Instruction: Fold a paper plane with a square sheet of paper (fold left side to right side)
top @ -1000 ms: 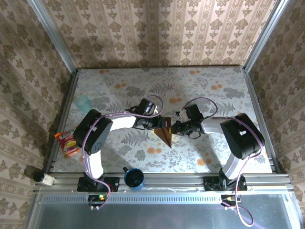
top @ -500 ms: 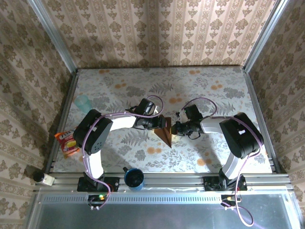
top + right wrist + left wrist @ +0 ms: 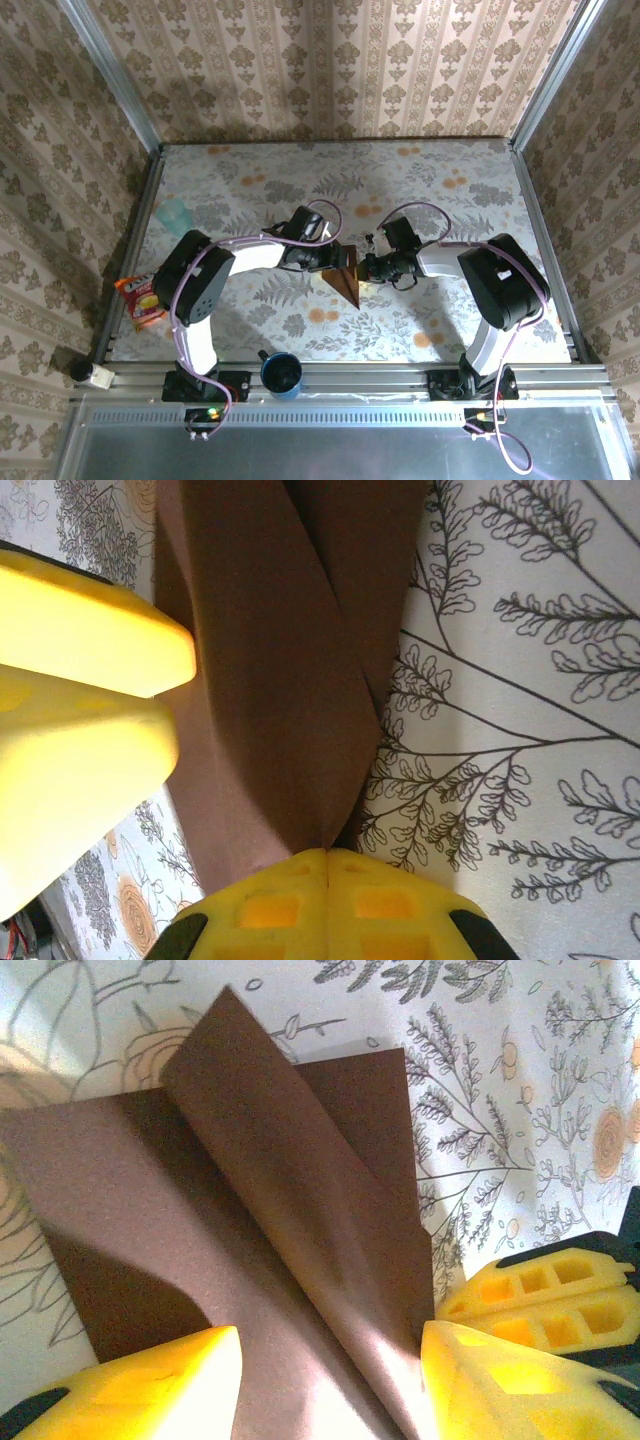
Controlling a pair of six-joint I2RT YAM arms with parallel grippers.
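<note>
Patterned wallpaper walls close in a worktop (image 3: 450, 320) printed with grey leaves and orange flowers. A dark reddish-brown sheet of paper (image 3: 346, 278) lies near the worktop's middle, between the two arms. From above, the part-folded sheet reads as a triangle with its broad edge toward the far edge of the worktop. Its point aims at the near edge and leans a little right, so its long axis runs roughly far to near. The left gripper (image 3: 335, 260) sits at the sheet's far-left side with its jaws apart. In the left wrist view, its yellow fingers (image 3: 150, 1380) straddle the sheet (image 3: 250, 1210), where one flap rises in a slanted ridge over the flat layer. The right gripper (image 3: 368, 268) meets the sheet from the right, and its jaws are pressed together. In the right wrist view, the raised flap of the sheet (image 3: 270, 680) narrows into the seam of that gripper (image 3: 328, 865), pinched there. A blue cup (image 3: 282, 372) stands at the near edge, an orange snack packet (image 3: 140, 298) lies at the left edge, and a pale teal cup (image 3: 175, 213) stands toward the far-left corner.
</note>
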